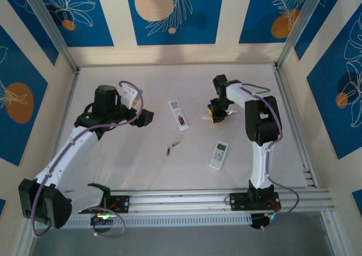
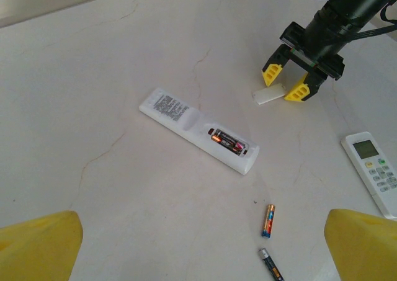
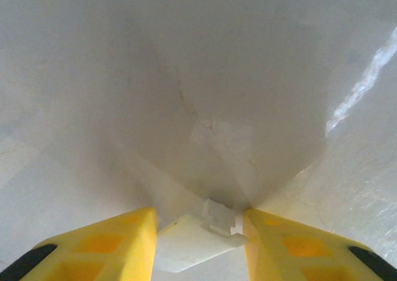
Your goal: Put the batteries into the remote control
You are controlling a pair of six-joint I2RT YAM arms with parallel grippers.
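Observation:
A white remote control point(image 2: 186, 123) lies face down mid-table point(image 1: 179, 115), its compartment uncovered with batteries point(image 2: 227, 142) inside. Two loose batteries point(image 2: 268, 221) point(image 2: 271, 265) lie on the table nearer the arms point(image 1: 176, 144) point(image 1: 168, 151). My right gripper point(image 1: 216, 116) point(image 2: 285, 85) is down at the table right of that remote. Its yellow fingers are part open around a small white battery cover point(image 3: 186, 240) point(image 2: 268, 95), which spans the gap between them point(image 3: 200, 231). My left gripper point(image 1: 146, 117) point(image 2: 205, 244) hovers left of the remote, open and holding nothing.
A second white remote point(image 1: 218, 155) point(image 2: 374, 169) lies face up, buttons showing, near the right arm. Patterned walls and metal posts enclose the white table. The aluminium base rail point(image 1: 186, 199) runs along the near edge.

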